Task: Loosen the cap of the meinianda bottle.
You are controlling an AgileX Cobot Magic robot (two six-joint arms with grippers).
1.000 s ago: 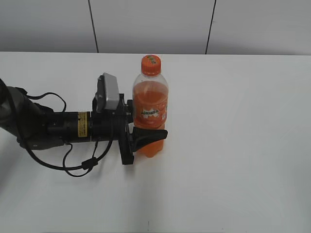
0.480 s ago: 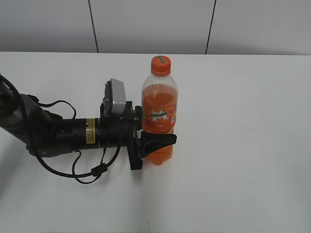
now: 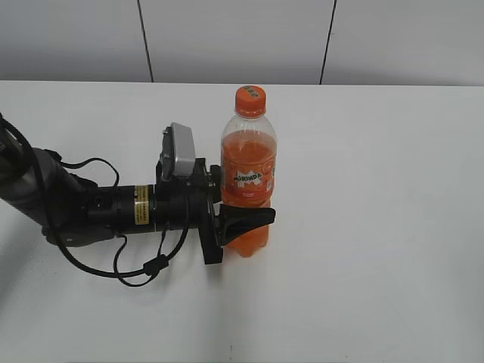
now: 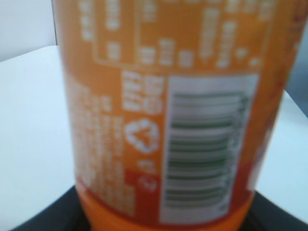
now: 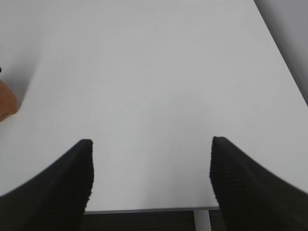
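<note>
The meinianda bottle (image 3: 248, 170) stands upright on the white table (image 3: 378, 227), clear plastic full of orange drink with an orange label. Its orange cap (image 3: 250, 100) sits on top with nothing touching it. My left gripper (image 3: 243, 208) reaches in from the left and is shut on the bottle's lower body; one black finger (image 3: 246, 219) wraps the near side and the other is hidden behind. The left wrist view is filled by the blurred label and barcode of the bottle (image 4: 163, 120). My right gripper (image 5: 150, 141) is open over bare table, and an orange sliver of the bottle (image 5: 6, 103) shows at the left edge.
Grey wall panels (image 3: 234, 38) rise behind the table's far edge. The left arm's cables (image 3: 136, 265) loop on the table near its wrist. In the right wrist view, the table's edge (image 5: 144, 209) runs just under the fingers.
The left gripper has carried the bottle a little to the right and nearer the camera; over the last half second nothing has moved.
</note>
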